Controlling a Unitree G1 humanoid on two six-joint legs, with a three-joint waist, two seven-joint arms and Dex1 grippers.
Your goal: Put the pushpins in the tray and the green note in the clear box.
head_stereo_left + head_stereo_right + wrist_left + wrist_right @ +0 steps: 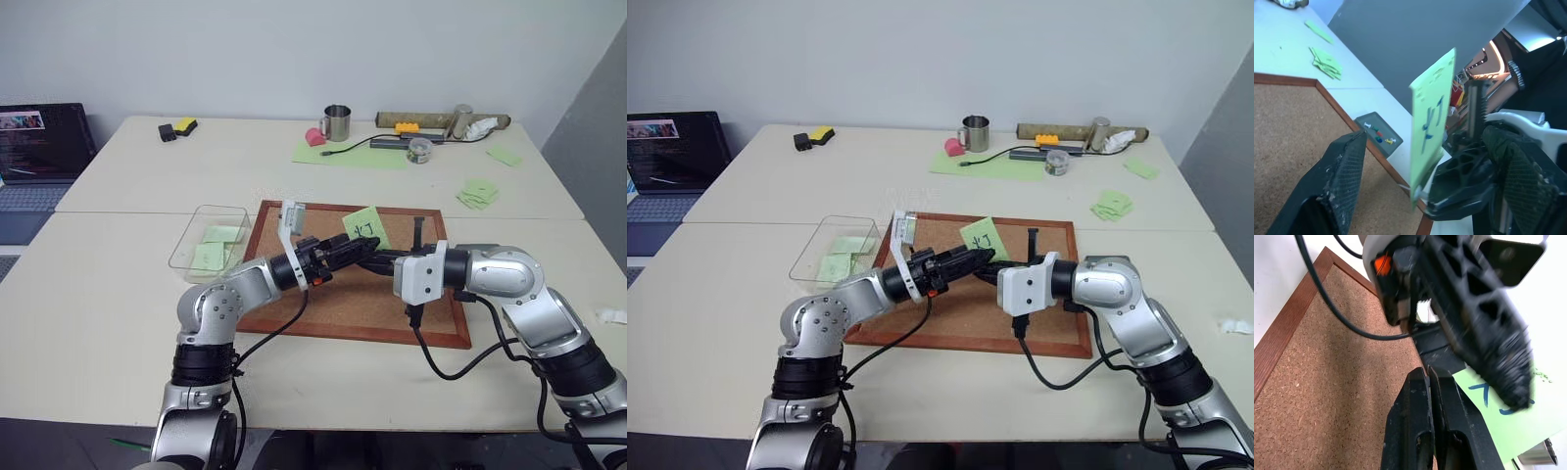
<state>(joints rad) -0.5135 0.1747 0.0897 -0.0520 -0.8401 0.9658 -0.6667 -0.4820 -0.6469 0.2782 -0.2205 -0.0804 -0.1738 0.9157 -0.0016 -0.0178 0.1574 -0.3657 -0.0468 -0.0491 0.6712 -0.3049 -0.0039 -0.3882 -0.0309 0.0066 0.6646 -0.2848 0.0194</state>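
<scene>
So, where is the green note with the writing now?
The green note is held up above the corkboard, at its far middle, pinched at its lower edge by the right pincer; the open left pincer is right beside it.

green note [364, 228]: pale green, dark handwritten marks (blue in the left wrist view)
corkboard [345, 299]: speckled tan cork, reddish-brown wood frame
tray [1377, 137]: dark grey
pushpins [1378, 135]: red, blue, green, yellow and white heads
clear box [196, 241]: see-through, blank pale-green notes inside
large sheet [353, 154]: light green
mug [336, 122]: silvery metal
left gripper [1415, 191]: black fingers
right gripper [1428, 396]: black fingers
</scene>
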